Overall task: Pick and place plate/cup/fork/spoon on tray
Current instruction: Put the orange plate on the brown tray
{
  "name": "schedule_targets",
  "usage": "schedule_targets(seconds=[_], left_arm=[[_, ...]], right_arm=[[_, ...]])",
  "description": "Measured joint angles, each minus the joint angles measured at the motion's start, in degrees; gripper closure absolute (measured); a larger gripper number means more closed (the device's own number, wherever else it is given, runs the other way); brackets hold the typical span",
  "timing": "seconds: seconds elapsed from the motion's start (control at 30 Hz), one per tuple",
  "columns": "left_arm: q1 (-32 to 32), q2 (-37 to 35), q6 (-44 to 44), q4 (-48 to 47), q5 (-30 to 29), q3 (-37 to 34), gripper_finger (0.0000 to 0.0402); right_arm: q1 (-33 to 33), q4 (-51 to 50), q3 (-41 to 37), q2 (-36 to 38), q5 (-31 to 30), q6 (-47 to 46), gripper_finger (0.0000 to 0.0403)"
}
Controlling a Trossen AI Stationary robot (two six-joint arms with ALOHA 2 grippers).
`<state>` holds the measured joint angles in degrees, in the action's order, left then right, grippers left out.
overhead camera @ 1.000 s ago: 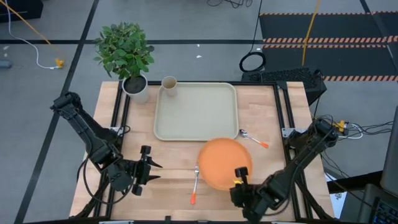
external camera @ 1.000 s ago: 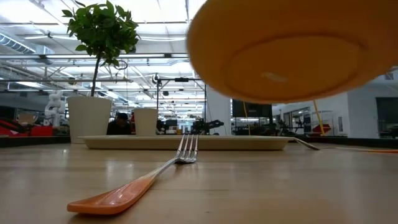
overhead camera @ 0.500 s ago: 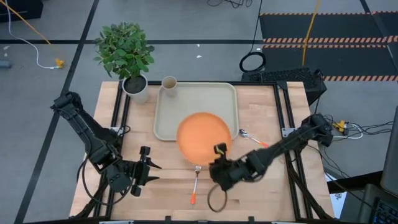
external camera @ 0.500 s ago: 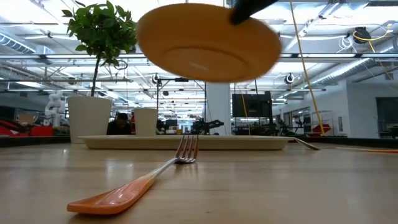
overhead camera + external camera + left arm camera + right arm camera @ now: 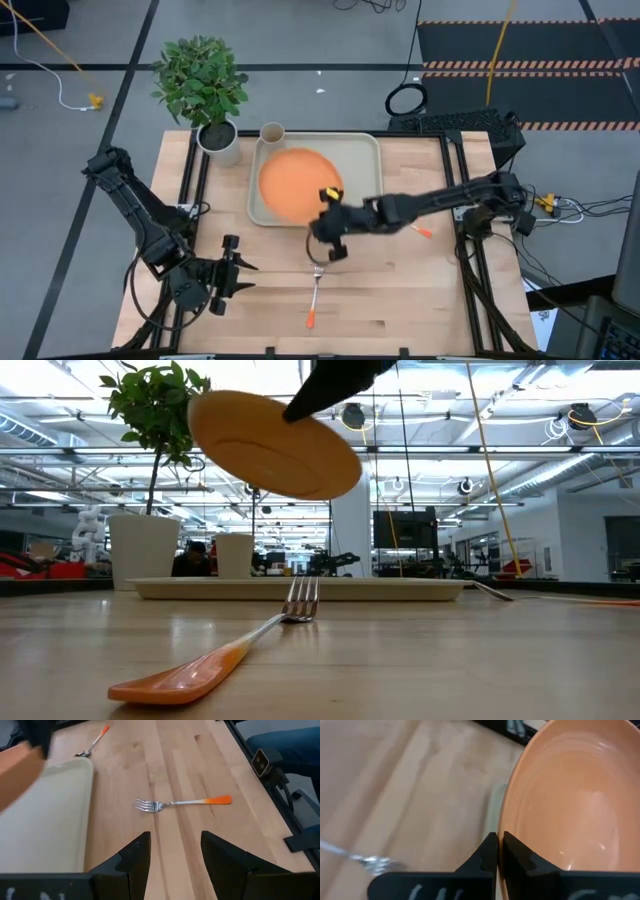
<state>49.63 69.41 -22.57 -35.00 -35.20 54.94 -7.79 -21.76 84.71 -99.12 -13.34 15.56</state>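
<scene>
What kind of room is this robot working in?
Probably a robotics lab or workshop. The wooden table stands on a grey floor marked with striped hazard tape, cables lie about, and the low view shows a big hall with ceiling lights.

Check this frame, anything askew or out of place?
Only the plate: the right hand pinches its rim and carries it in the air over the tray, tilted rather than level. Fork and spoon lie flat on the table, the cup stands upright. Nothing spilled or damaged.
</scene>
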Motion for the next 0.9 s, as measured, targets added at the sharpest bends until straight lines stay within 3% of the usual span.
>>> schedule_targets(seconds=[0.27, 0.57, 0.9], left_arm=[[0.00, 0.00, -0.50, 0.09, -0.90, -0.02, 0.0225], [-0.04, 0.02, -1.17, 0.07, -0.90, -0.02, 0.0225], [-0.04, 0.02, -3.59, 0.19, -2.33, -0.02, 0.0225]], right_arm=[[7.61, 0.54, -0.02, -5.23, 2.90, -0.33, 0.0403], [8.95, 0.89, -0.07, -13.03, 3.11, 1.01, 0.0403], [11.24, 1.99, -0.07, -15.22, 2.99, 2.11, 0.0403]])
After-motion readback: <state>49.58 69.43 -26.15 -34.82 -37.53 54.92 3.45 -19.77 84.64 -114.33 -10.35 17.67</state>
